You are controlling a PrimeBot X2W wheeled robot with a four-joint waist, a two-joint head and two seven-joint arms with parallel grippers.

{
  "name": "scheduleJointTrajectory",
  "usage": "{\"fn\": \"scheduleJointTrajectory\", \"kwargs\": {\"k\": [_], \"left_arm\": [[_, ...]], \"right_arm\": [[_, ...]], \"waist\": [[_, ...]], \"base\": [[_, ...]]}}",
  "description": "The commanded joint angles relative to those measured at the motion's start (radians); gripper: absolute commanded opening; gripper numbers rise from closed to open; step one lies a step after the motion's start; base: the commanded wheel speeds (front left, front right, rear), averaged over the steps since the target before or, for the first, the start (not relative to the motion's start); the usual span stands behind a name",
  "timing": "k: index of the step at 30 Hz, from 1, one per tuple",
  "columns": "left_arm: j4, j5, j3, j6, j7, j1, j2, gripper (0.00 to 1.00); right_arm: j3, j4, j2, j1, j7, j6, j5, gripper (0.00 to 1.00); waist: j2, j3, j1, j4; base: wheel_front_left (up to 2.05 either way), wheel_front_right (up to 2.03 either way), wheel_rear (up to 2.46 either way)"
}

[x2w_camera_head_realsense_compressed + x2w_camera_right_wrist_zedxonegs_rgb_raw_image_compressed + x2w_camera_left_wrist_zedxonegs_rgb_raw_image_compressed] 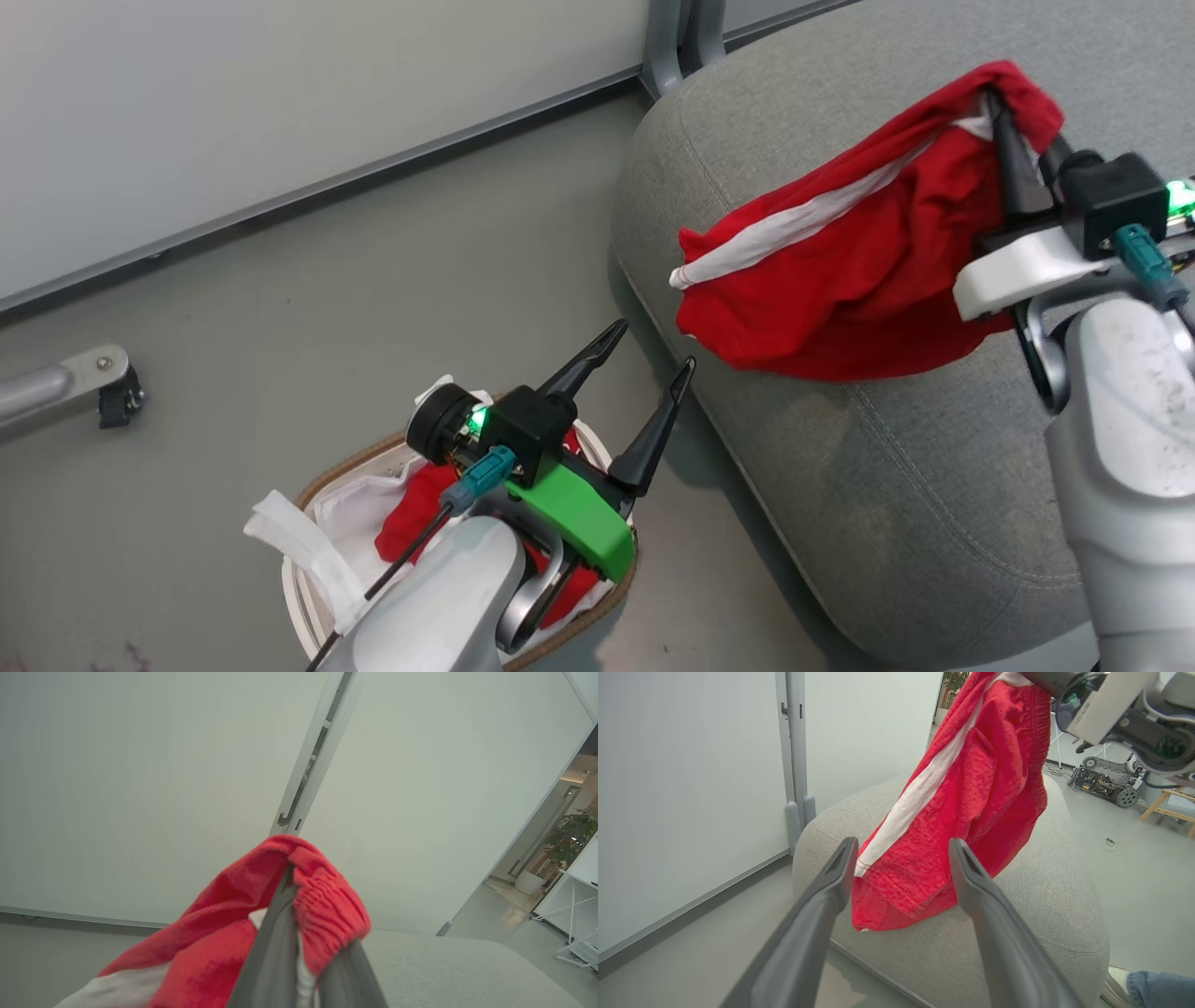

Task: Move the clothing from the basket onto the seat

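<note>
A red garment with a white stripe hangs over the grey seat, pinched at its upper edge by my right gripper, which is shut on it. In the right wrist view the red garment drapes over my right gripper. The left wrist view shows the garment dangling just above the seat. My left gripper stands open and empty above the basket, where more red clothing lies on the white liner. The left fingers frame the hanging garment.
White wall panels with a grey post stand behind the seat. A metal leg with a caster lies on the floor at the left. A small wheeled machine, a wooden stand and a person's shoe show past the seat.
</note>
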Motion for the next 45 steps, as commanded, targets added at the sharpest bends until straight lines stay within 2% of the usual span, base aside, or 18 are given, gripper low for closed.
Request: {"fn": "scheduleJointTrajectory", "kwargs": {"k": [1, 10, 15, 19, 22, 27, 32, 41, 43, 44, 45], "left_arm": [[-0.004, -0.001, -0.002, -0.003, 0.000, -0.020, 0.016, 1.00], [-0.021, 0.013, -0.018, -0.003, 0.000, -0.091, 0.052, 1.00], [-0.041, 0.032, -0.010, -0.003, -0.001, -0.134, 0.064, 1.00], [-0.056, 0.048, -0.004, -0.003, 0.000, -0.171, 0.072, 1.00], [-0.071, 0.061, 0.002, -0.003, -0.001, -0.198, 0.075, 1.00], [-0.078, 0.078, 0.001, -0.003, -0.001, -0.219, 0.085, 1.00], [-0.080, 0.096, 0.010, -0.003, -0.001, -0.222, 0.085, 1.00], [-0.072, 0.094, 0.019, -0.003, -0.001, -0.205, 0.079, 1.00], [-0.067, 0.092, 0.021, -0.003, -0.001, -0.195, 0.078, 1.00], [-0.064, 0.091, 0.022, -0.003, -0.001, -0.189, 0.077, 1.00], [-0.061, 0.089, 0.022, -0.003, -0.001, -0.184, 0.075, 1.00]], "right_arm": [[-0.001, 0.012, -0.023, -0.038, -0.001, -0.001, -0.001, 0.00], [-0.037, 0.132, -0.237, -0.332, 0.002, -0.001, 0.015, 0.00], [-0.088, 0.136, -0.352, -0.486, 0.027, -0.001, 0.011, 0.00], [-0.150, 0.133, -0.417, -0.546, 0.029, -0.001, 0.008, 0.00], [-0.193, 0.164, -0.441, -0.541, 0.023, -0.001, -0.005, 0.00], [-0.238, 0.254, -0.410, -0.479, 0.009, -0.001, -0.040, 0.00], [-0.275, 0.335, -0.319, -0.403, 0.000, -0.001, -0.070, 0.00], [-0.303, 0.323, -0.214, -0.283, -0.002, -0.002, -0.055, 0.00], [-0.307, 0.311, -0.192, -0.250, -0.002, -0.001, -0.049, 0.38], [-0.308, 0.304, -0.182, -0.234, -0.002, -0.002, -0.045, 0.85], [-0.310, 0.296, -0.178, -0.224, -0.002, -0.001, -0.044, 1.00]], "waist": [[-0.0001, 0.049, -0.0001, 0.005], [-0.0001, 0.192, -0.0001, 0.102], [-0.0001, 0.303, -0.0001, 0.153], [-0.0001, 0.391, -0.0001, 0.191], [-0.0001, 0.451, -0.0001, 0.215], [-0.0001, 0.513, -0.0001, 0.235], [-0.0001, 0.542, -0.0001, 0.240], [-0.0001, 0.524, -0.0001, 0.232], [-0.0001, 0.511, -0.0001, 0.229], [-0.0001, 0.502, -0.0001, 0.228], [-0.0001, 0.494, -0.0001, 0.228]], "base": [[0.00, 0.00, 0.00], [0.00, 0.00, 0.00], [0.00, 0.00, 0.00], [0.00, 0.00, 0.00], [0.00, 0.00, 0.00], [0.00, 0.00, 0.00], [0.00, 0.00, 0.00], [0.00, 0.00, 0.00], [0.00, 0.00, 0.00], [0.00, 0.00, 0.00], [0.00, 0.00, 0.00]]}}
